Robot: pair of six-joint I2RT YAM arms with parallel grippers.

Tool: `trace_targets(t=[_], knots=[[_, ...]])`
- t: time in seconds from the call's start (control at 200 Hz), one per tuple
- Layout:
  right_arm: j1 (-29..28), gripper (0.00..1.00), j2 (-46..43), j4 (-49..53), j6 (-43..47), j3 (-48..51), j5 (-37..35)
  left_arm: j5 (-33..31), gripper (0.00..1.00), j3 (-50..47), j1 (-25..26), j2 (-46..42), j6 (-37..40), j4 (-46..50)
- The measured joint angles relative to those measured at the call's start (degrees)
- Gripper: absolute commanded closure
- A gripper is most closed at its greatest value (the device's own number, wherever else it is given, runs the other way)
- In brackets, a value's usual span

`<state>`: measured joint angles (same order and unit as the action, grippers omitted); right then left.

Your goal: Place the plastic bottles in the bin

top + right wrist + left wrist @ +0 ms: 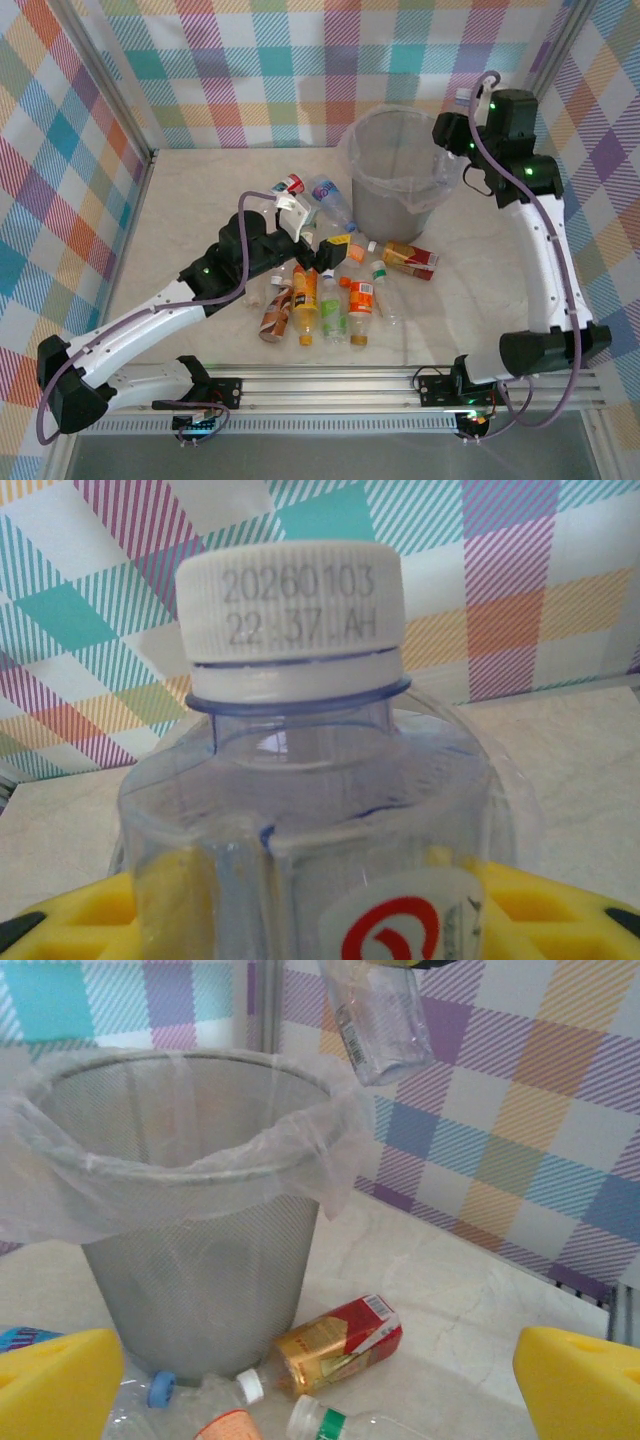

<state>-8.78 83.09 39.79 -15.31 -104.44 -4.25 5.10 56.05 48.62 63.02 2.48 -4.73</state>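
The grey mesh bin (395, 190) with its clear bag stands at the back middle of the table. My right gripper (458, 118) hangs beside its right rim, shut on a clear plastic bottle (300, 790) with a white cap; yellow pads (70, 920) press its sides. That bottle (382, 1020) also hangs above the bin (200, 1260) in the left wrist view. Several plastic bottles lie in a pile (320, 295) in front of the bin. My left gripper (330, 250) hovers over them, open, with nothing between its yellow fingers (55, 1385). A red-and-gold bottle (340, 1345) lies at the bin's foot.
A blue-labelled bottle (330, 195) and a red-capped one (290, 185) lie left of the bin. Checkered walls close in the back and both sides. A metal rail (400, 385) runs along the near edge.
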Motion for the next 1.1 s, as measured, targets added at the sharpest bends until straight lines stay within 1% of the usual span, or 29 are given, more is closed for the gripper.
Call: trace_targets(t=[0.19,0.455,0.795,0.945,1.1], knots=[[-1.49,0.47,8.02,-0.11,1.73,-7.37,0.24,-2.25,0.00,-0.66,-0.07,-0.37,1.07,0.09],[-3.04,0.46,17.84,2.73,4.28,-15.19,0.94,-3.28,0.00,-0.68,-0.07,-0.17,1.60,0.15],[-3.26,0.47,28.20,11.04,7.23,-23.58,3.32,-3.50,0.00,-0.59,-0.07,0.98,1.66,2.03],[-3.26,0.47,32.13,15.15,7.67,-26.69,4.57,-3.06,0.00,0.81,-0.07,2.16,1.66,4.42],[-3.32,0.48,36.65,19.37,7.91,-30.71,5.29,-3.04,0.00,1.03,-0.07,2.27,1.70,4.90]])
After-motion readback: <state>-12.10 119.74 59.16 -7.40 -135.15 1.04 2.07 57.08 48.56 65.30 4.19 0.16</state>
